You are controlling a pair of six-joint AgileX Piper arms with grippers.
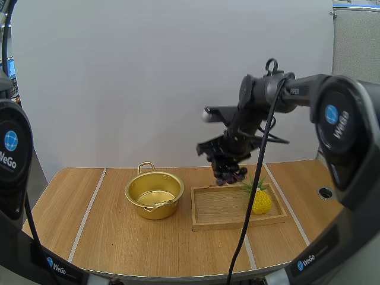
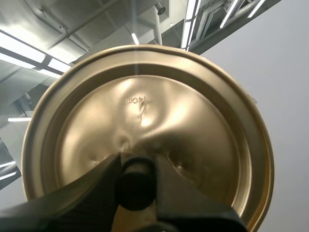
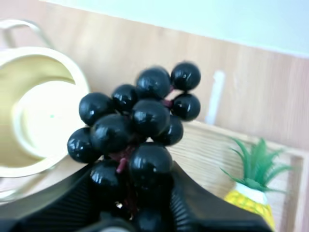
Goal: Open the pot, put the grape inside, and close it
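Pinched between the two fingers of my left gripper (image 2: 137,188) is the black knob (image 2: 136,183) of the golden lid (image 2: 145,111). The jaws are closed tight on the knob from both sides, and the lid's disc spreads wide beyond it. The lid is off, and the pot (image 1: 155,211) stands open on the table (image 1: 119,243) with nothing inside that I can see.

My right gripper (image 3: 133,193) carries the bunch of grapes (image 3: 137,121). The jaws are parted only as far as the lowest berries and the stem force them, and they pinch those berries while the rest of the dark cluster stands clear of the fingertips. From the high view the bunch hangs in the air just above the far left rim of the wooden tray (image 1: 225,209), beside the pot but not over it. A toy pineapple (image 1: 261,200) lies in the tray's right end, apart from my fingers.

I judge that opening is done and the step in hand is carrying the grapes across. The next move calls for my right arm to swing left until the bunch is over the pot's mouth, then lower it past the rim before the jaws spread. The loop handle at the back needs a little clearance. After that my left arm must bring the lid down level onto the rim and only then let go of the knob.
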